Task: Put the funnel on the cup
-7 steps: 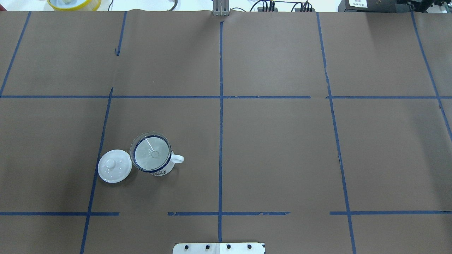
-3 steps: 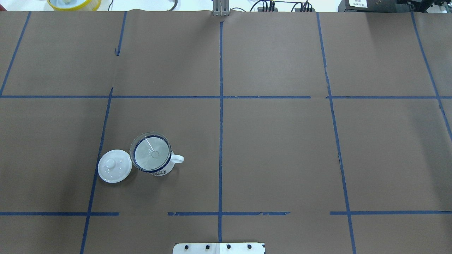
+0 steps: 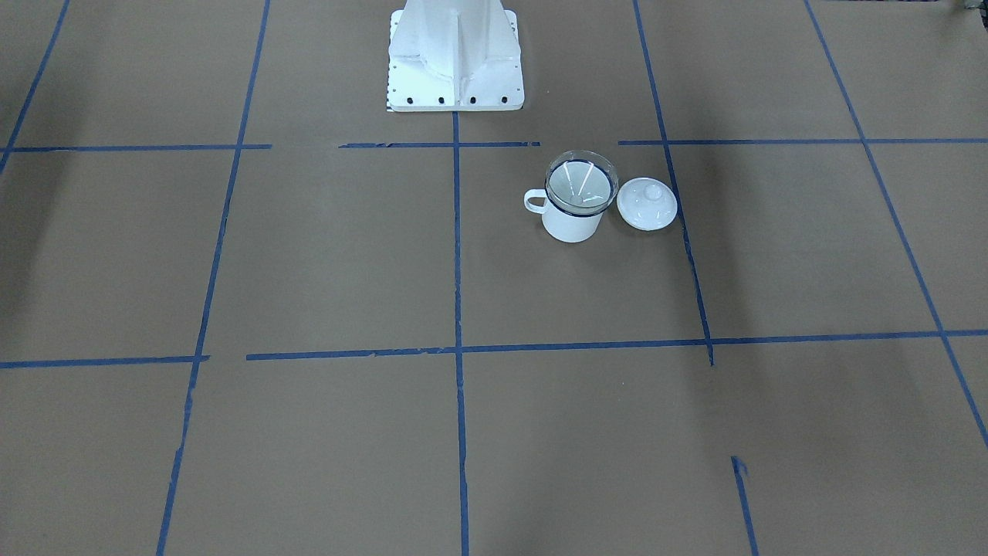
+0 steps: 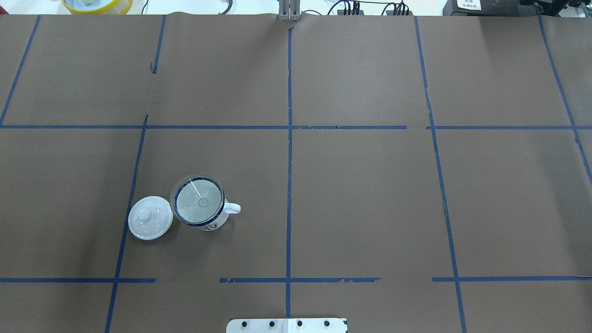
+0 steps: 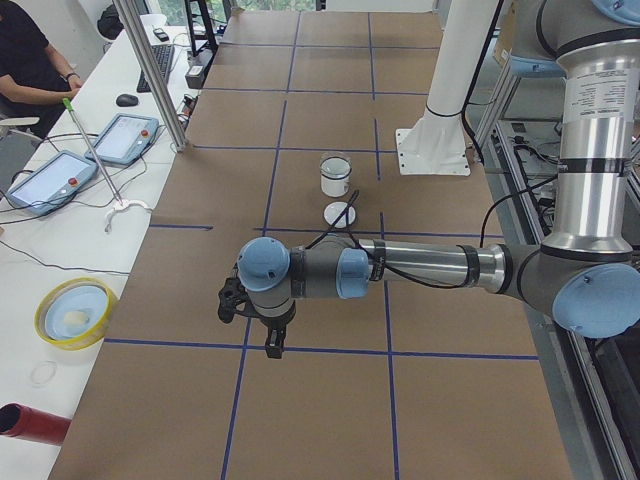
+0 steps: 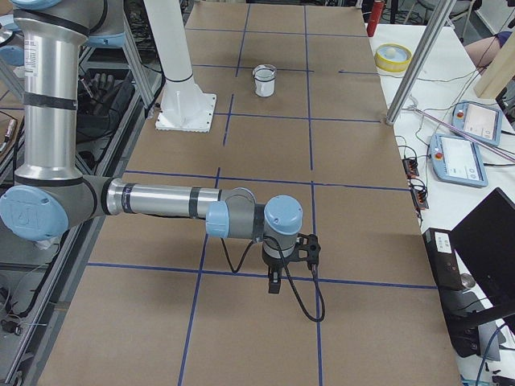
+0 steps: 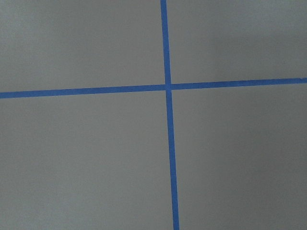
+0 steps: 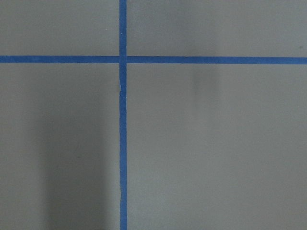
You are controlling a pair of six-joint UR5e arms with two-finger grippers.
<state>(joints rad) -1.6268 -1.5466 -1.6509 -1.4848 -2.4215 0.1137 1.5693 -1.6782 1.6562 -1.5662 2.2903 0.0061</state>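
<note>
- Resting in the mouth of the cup (image 4: 212, 225), the funnel (image 4: 198, 202) sat upright, with its clear bowl bearing on the dark blue rim and its spout pointing down into the cup
- The cup stood upright on the table (image 4: 370, 194), in the robot's left half, with its loop handle turned toward the centre tape line
- 1 white knobbed lid (image 4: 150, 218) lay flat just beside the cup, on the side away from the handle. Whether the 2 touched could not be told
- The white robot base (image 3: 455, 54) stood at the table's near edge, and the cup sat near it, 1 grid square forward
- The left gripper (image 5: 272, 348) hung over the table with its fingers pointing down, well apart from the cup and beside a blue tape line. It appeared only in the side view, wide open and holding nothing
- The right gripper (image 6: 275, 283) hung in the same attitude at the opposite end of the table, well apart from the cup. It also appeared only in a side view, wide open and holding nothing
- The left wrist camera showed only brown covering and 1 tape crossing (image 7: 168, 86)
- The right wrist camera showed the same covering and a second crossing (image 8: 123, 59), with a soft shadow beside it
</note>
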